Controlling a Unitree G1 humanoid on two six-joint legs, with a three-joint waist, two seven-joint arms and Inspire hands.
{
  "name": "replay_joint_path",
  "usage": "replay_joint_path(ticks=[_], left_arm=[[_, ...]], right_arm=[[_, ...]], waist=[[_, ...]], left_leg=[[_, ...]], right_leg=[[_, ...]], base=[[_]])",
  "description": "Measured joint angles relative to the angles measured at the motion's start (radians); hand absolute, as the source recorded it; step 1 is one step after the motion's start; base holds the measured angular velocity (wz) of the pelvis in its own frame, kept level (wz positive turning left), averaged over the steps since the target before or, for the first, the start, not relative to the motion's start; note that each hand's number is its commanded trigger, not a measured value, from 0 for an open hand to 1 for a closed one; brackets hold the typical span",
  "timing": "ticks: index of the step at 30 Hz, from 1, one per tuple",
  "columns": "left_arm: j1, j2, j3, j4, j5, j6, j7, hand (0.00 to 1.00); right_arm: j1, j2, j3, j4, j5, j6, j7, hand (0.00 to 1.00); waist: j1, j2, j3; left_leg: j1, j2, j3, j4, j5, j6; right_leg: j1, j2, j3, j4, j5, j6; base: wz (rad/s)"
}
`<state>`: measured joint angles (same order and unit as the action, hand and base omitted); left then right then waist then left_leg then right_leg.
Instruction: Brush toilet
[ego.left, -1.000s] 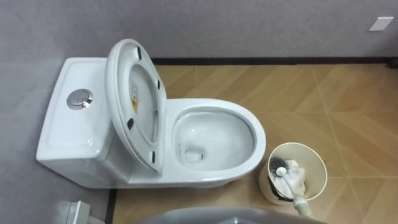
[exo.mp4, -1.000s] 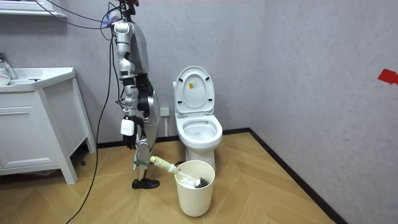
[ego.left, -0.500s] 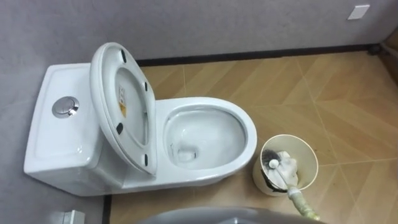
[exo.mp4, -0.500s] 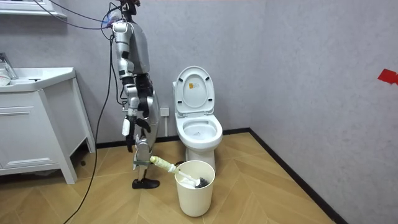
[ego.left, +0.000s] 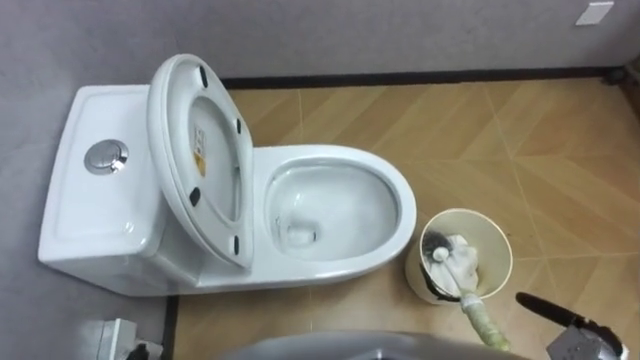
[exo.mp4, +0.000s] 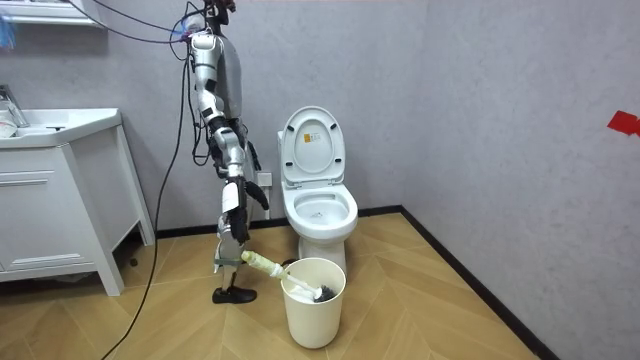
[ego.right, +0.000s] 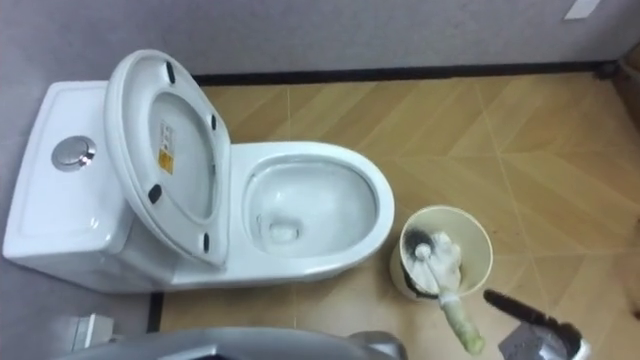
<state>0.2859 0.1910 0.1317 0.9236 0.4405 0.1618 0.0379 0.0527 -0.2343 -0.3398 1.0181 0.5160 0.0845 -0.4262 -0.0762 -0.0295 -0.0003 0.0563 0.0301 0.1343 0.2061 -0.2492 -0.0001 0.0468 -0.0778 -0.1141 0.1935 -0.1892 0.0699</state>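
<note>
The brush (ego.left: 478, 318) is standing head-down in the bucket (ego.left: 415, 278) on the floor, just beside the front of the toilet (ego.left: 330, 158). Its handle is leaning toward the right hand (ego.left: 550, 310), which is hovering near with fingers stretched straight, holding nothing.

Robot stands on the wood floor at the room view's left of the toilet (exo.mp4: 320, 212), near the grey wall. Its right hand (exo.mp4: 238, 199) hangs low in front, above the toilet brush (exo.mp4: 264, 266). Toilet lid (exo.mp4: 312, 146) is up against the tank. The brush leans in a cream bucket (exo.mp4: 314, 308) in front of the bowl, handle sticking out toward the robot. White sink cabinet (exo.mp4: 52, 212) stands far left, and there is a red mark (exo.mp4: 625, 122) on the right wall.
</note>
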Motion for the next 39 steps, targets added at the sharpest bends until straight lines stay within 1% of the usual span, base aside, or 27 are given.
replay_joint_path(ticks=[1,2,3,4,5,6,8,9,10,11,13,16,17,18,19,21,22,24,25,26,28,30,31,33,35,37,39], left_arm=[[-0.005,0.003,-0.004,0.0,0.003,-0.002,0.0,0.0],[-0.011,0.01,-0.018,0.001,0.004,-0.006,0.0,0.0],[-0.024,0.015,-0.022,0.0,0.005,-0.019,0.0,0.0],[-0.033,0.019,-0.03,-0.001,0.005,-0.022,0.0,0.0],[-0.05,0.025,-0.041,-0.001,0.005,-0.028,0.0,0.0],[-0.071,0.031,-0.056,-0.001,0.005,-0.034,0.0,0.0],[-0.099,0.038,-0.077,0.0,0.005,-0.044,0.0,0.0],[-0.119,0.038,-0.08,0.0,0.005,-0.051,0.0,0.0],[-0.126,0.038,-0.081,0.0,0.005,-0.055,0.0,0.0],[-0.143,0.038,-0.081,0.003,0.003,-0.064,0.0,0.0],[-0.203,0.039,-0.096,0.025,-0.011,-0.068,0.004,0.0],[-0.251,0.039,-0.111,0.032,-0.017,-0.079,0.023,0.0],[-0.27,0.04,-0.13,0.033,-0.017,-0.08,0.027,0.0],[-0.29,0.041,-0.151,0.042,-0.017,-0.083,0.032,0.0],[-0.298,0.042,-0.158,0.043,-0.018,-0.083,0.033,0.0],[-0.329,0.047,-0.202,0.06,-0.068,-0.094,0.037,0.0],[-0.338,0.049,-0.215,0.069,-0.084,-0.098,0.038,0.0],[-0.371,0.056,-0.248,0.085,-0.124,-0.104,0.039,0.0],[-0.376,0.058,-0.257,0.086,-0.127,-0.105,0.04,0.0],[-0.391,0.062,-0.265,0.087,-0.128,-0.104,0.043,0.0],[-0.408,0.067,-0.275,0.093,-0.135,-0.104,0.045,0.0],[-0.447,0.074,-0.301,0.119,-0.168,-0.104,0.046,0.0],[-0.453,0.076,-0.303,0.119,-0.174,-0.104,0.046,0.0],[-0.464,0.09,-0.317,0.119,-0.178,-0.108,0.047,0.0],[-0.471,0.098,-0.322,0.119,-0.202,-0.113,0.048,0.0],[-0.477,0.101,-0.322,0.123,-0.216,-0.118,0.053,0.0],[-0.494,0.103,-0.323,0.127,-0.237,-0.119,0.072,0.0]], right_arm=[[-0.005,0.0,0.006,-0.001,-0.003,-0.003,0.0,0.0],[-0.014,0.0,0.018,-0.001,-0.011,-0.007,0.001,0.0],[-0.025,0.0,0.031,0.002,-0.011,-0.013,0.002,0.0],[-0.035,-0.001,0.039,0.006,-0.011,-0.018,0.002,0.0],[-0.052,-0.001,0.058,0.013,-0.01,-0.024,0.005,0.0],[-0.075,-0.004,0.078,0.03,-0.009,-0.033,0.016,0.0],[-0.106,-0.009,0.104,0.064,-0.013,-0.033,0.031,0.0],[-0.127,-0.014,0.114,0.091,-0.02,-0.033,0.042,0.0],[-0.137,-0.019,0.122,0.103,-0.021,-0.033,0.049,0.0],[-0.157,-0.03,0.126,0.122,-0.021,-0.033,0.06,0.0],[-0.206,-0.063,0.166,0.189,-0.021,-0.04,0.079,0.0],[-0.248,-0.079,0.181,0.236,-0.018,-0.04,0.087,0.0],[-0.256,-0.087,0.203,0.244,-0.015,-0.041,0.095,0.0],[-0.276,-0.092,0.212,0.264,-0.016,-0.041,0.102,0.0],[-0.289,-0.092,0.212,0.272,-0.016,-0.04,0.102,0.0],[-0.316,-0.097,0.232,0.295,-0.016,-0.04,0.104,0.0],[-0.319,-0.1,0.24,0.296,-0.016,-0.04,0.108,0.0],[-0.333,-0.115,0.259,0.303,-0.005,-0.04,0.136,0.0],[-0.336,-0.119,0.269,0.303,-0.005,-0.04,0.141,0.0],[-0.345,-0.128,0.286,0.311,-0.005,-0.04,0.15,0.0],[-0.347,-0.143,0.32,0.314,-0.006,-0.039,0.17,0.0],[-0.355,-0.169,0.367,0.313,-0.003,-0.038,0.199,0.0],[-0.358,-0.173,0.375,0.313,-0.002,-0.036,0.206,0.0],[-0.376,-0.177,0.397,0.314,-0.009,-0.021,0.224,0.0],[-0.392,-0.18,0.396,0.318,-0.009,-0.019,0.232,0.0],[-0.408,-0.185,0.396,0.312,-0.008,-0.019,0.234,0.0],[-0.425,-0.195,0.398,0.299,-0.008,-0.019,0.235,0.0]], waist=[[0.0,0.0,0.0007],[0.001,-0.001,0.0034],[0.002,-0.004,0.0048],[0.002,0.003,0.003],[0.003,-0.008,0.0096],[0.003,-0.003,0.0107],[0.004,-0.006,0.012],[0.005,-0.007,0.013],[0.007,-0.006,0.0132],[0.015,-0.002,0.0143],[0.031,0.001,0.0157],[0.047,0.002,0.0166],[0.056,0.003,0.0165],[0.059,0.004,0.0174],[0.06,0.004,0.0178],[0.057,0.007,0.0216],[0.058,0.008,0.0219],[0.059,0.011,0.0252],[0.059,0.011,0.0254],[0.059,0.012,0.0281],[0.066,0.014,0.0302],[0.082,0.017,0.034],[0.085,0.016,0.0346],[0.084,0.012,0.0381],[0.083,0.009,0.0404],[0.084,0.007,0.0418],[0.084,0.0,0.0469]], left_leg=[[-0.012,0.0,-0.002,0.004,0.0,0.0],[-0.031,0.0,-0.007,0.016,0.0,0.0],[-0.049,0.0,-0.009,0.023,0.0,0.0],[-0.059,0.0,-0.01,0.029,0.0,0.0],[-0.082,0.001,-0.012,0.038,0.0,0.0],[-0.11,0.002,-0.017,0.057,0.0,0.0],[-0.155,0.003,-0.03,0.079,0.0,0.0],[-0.185,0.006,-0.031,0.098,0.0,0.0],[-0.2,0.007,-0.031,0.107,0.0,0.0],[-0.23,0.01,-0.032,0.121,0.0,0.0],[-0.294,0.01,-0.032,0.143,0.004,0.005],[-0.353,0.011,-0.032,0.168,0.008,0.007],[-0.381,0.011,-0.032,0.182,0.009,0.008],[-0.409,0.011,-0.032,0.196,0.01,0.009],[-0.423,0.011,-0.032,0.204,0.01,0.009],[-0.472,0.01,-0.033,0.227,0.013,0.012],[-0.486,0.009,-0.033,0.234,0.013,0.013],[-0.54,0.008,-0.034,0.249,0.015,0.016],[-0.552,0.008,-0.033,0.253,0.016,0.017],[-0.571,0.008,-0.032,0.262,0.017,0.018],[-0.603,0.011,-0.031,0.279,0.017,0.018],[-0.66,0.011,-0.03,0.302,0.018,0.019],[-0.672,0.011,-0.031,0.308,0.018,0.019],[-0.702,0.011,-0.032,0.319,0.02,0.019],[-0.722,0.011,-0.033,0.326,0.021,0.019],[-0.745,0.011,-0.033,0.334,0.021,0.02],[-0.788,0.011,-0.035,0.348,0.022,0.021]], right_leg=[[-0.01,0.0,0.0,0.004,0.0,0.0],[-0.029,-0.001,-0.001,0.013,0.0,0.0],[-0.043,-0.002,-0.002,0.014,0.001,-0.002],[-0.049,-0.002,-0.003,0.013,0.003,-0.004],[-0.068,-0.002,-0.003,0.016,0.004,-0.007],[-0.091,-0.002,-0.005,0.025,0.006,-0.009],[-0.124,-0.002,-0.017,0.034,0.008,-0.012],[-0.153,-0.002,-0.018,0.053,0.008,-0.013],[-0.169,-0.002,-0.018,0.063,0.008,-0.013],[-0.2,-0.003,-0.02,0.08,0.009,-0.013],[-0.27,-0.006,-0.02,0.11,0.011,-0.017],[-0.334,-0.009,-0.018,0.142,0.012,-0.019],[-0.364,-0.01,-0.016,0.16,0.012,-0.02],[-0.392,-0.011,-0.013,0.175,0.012,-0.022],[-0.407,-0.012,-0.011,0.183,0.013,-0.023],[-0.458,-0.017,-0.012,0.212,0.014,-0.025],[-0.473,-0.019,-0.012,0.221,0.014,-0.025],[-0.526,-0.023,-0.013,0.245,0.015,-0.027],[-0.539,-0.023,-0.012,0.248,0.017,-0.03],[-0.559,-0.025,-0.011,0.26,0.017,-0.031],[-0.594,-0.025,-0.008,0.28,0.018,-0.031],[-0.653,-0.025,-0.002,0.305,0.018,-0.033],[-0.667,-0.026,-0.001,0.311,0.018,-0.034],[-0.699,-0.028,-0.002,0.329,0.016,-0.037],[-0.717,-0.028,-0.002,0.332,0.016,-0.038],[-0.739,-0.029,-0.002,0.34,0.016,-0.038],[-0.782,-0.031,-0.002,0.356,0.015,-0.04]], base=[[0.04],[0.06],[0.07],[0.0],[0.0],[0.04],[0.14],[0.12],[0.0],[0.0],[-0.02],[0.0],[0.0],[0.0],[0.0],[0.0],[0.03],[0.0],[-0.03],[-0.04],[-0.04],[0.0],[0.0],[0.02],[0.02],[0.0],[0.0]])
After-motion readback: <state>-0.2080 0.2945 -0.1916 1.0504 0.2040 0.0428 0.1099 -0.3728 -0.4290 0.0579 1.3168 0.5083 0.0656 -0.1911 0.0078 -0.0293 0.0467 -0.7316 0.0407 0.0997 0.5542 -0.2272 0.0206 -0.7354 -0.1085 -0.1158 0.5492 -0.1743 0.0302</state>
